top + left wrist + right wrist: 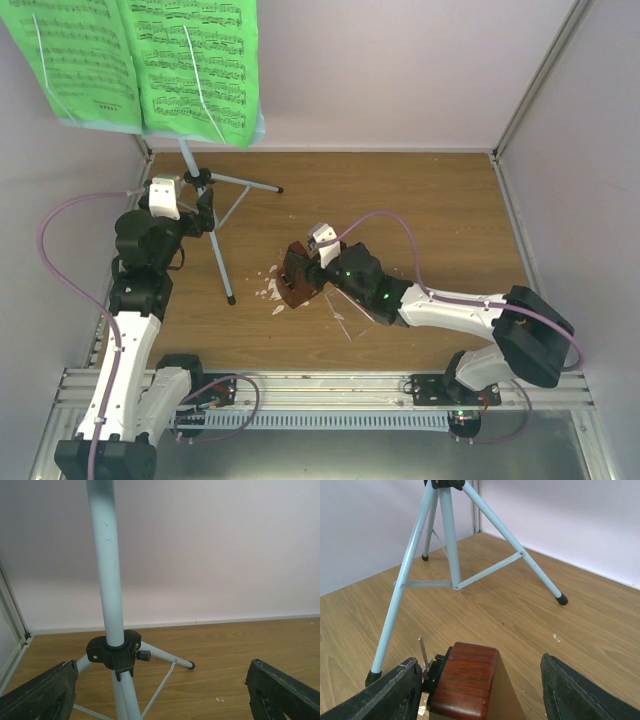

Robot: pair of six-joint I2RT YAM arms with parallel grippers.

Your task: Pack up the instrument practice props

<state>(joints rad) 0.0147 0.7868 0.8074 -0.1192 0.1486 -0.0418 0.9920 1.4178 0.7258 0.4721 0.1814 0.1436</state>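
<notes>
Nothing packed yet: music stand (214, 222) bearing sheet music (150, 60) stands upper left, left end effector (160, 695) open at its pole, right end effector (480, 666) open astride metronome (296, 280) mid-surface (420, 200).

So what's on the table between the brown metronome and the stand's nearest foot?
Just a few white crumbs on the wooden table, between the metronome and the stand's foot; the top view shows them.

Lab test cell: plain walls (400, 70), aluminium frame (538, 75)
</notes>
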